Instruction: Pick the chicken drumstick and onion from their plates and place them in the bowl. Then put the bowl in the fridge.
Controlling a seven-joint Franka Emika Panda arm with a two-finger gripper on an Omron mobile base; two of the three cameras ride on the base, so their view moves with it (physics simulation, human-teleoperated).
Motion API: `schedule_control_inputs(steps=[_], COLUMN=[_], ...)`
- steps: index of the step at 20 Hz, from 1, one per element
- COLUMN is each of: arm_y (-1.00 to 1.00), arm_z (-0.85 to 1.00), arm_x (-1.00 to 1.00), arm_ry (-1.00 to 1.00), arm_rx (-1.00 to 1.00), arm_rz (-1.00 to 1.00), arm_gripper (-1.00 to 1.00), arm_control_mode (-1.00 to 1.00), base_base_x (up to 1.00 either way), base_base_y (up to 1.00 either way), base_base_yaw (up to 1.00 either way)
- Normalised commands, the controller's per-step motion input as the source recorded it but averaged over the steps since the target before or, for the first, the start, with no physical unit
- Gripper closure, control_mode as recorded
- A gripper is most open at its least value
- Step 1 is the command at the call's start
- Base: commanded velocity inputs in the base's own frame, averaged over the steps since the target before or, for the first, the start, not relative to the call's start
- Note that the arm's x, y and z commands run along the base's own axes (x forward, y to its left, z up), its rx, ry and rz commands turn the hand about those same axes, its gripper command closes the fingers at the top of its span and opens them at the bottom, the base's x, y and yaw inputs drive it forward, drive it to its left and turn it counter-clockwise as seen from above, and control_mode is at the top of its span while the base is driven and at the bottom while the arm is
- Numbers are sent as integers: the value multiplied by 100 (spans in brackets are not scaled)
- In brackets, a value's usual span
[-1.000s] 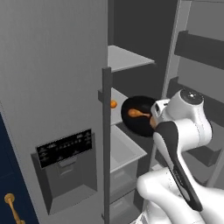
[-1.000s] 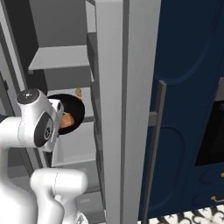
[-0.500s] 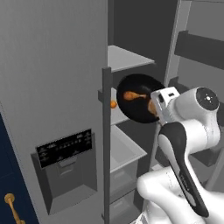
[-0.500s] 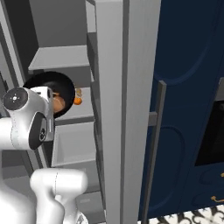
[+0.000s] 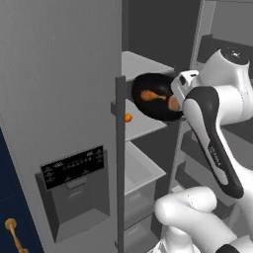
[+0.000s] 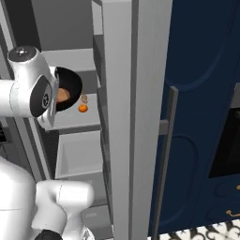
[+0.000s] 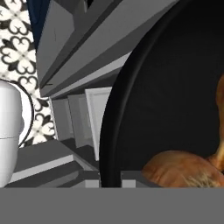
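While the bowl point(image 5: 157, 97) hangs roughly upright before the open fridge point(image 5: 59, 99), the step in hand is judged to be the last one: stowing the bowl.

Item, fridge door: grey, with a dark dispenser panel point(image 5: 74, 167) and a long vertical handle point(image 5: 120, 158), standing to the left of the jaws.

Item, onion point(image 5: 128, 117): small orange ball, seen just left of and below the bowl, apart from it, by the shelf point(image 5: 143, 123); it rests there.

Item, bowl: black, with the chicken drumstick point(image 5: 151, 96) inside; the gripper point(image 5: 174, 101) has its jaws closed tight on the rim at the right edge.

Item, next move: judged to call for lifting the bowl higher, toward the upper shelf, with the drumstick staying in it.

Item, room: grey shelves and drawers in the fridge; a dark blue cabinet point(image 6: 201, 117) beyond its right side wall; patterned floor tiles point(image 7: 19, 48) below.
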Motion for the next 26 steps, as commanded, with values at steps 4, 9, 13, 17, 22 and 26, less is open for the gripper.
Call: schedule_control_inputs(steps=[4,9,13,17,22,26], arm_y=[5,8,5,0,0,10], arm_z=[13,13,14,44,30,-4], arm_x=[-4,0,3,46,74,74], arm_ry=[-8,-16,-32,-8,0,0], arm_rx=[7,1,6,2,6,2], arm_rz=[0,-4,-6,0,0,3], arm_gripper=[100,100,100,100,100,100], arm_control_mode=[-100,-100,-100,-100,-100,-100], base_base_x=[0,0,0,0,0,0], base_base_y=[0,0,0,0,0,0], base_base_yaw=[0,0,0,0,0,0])
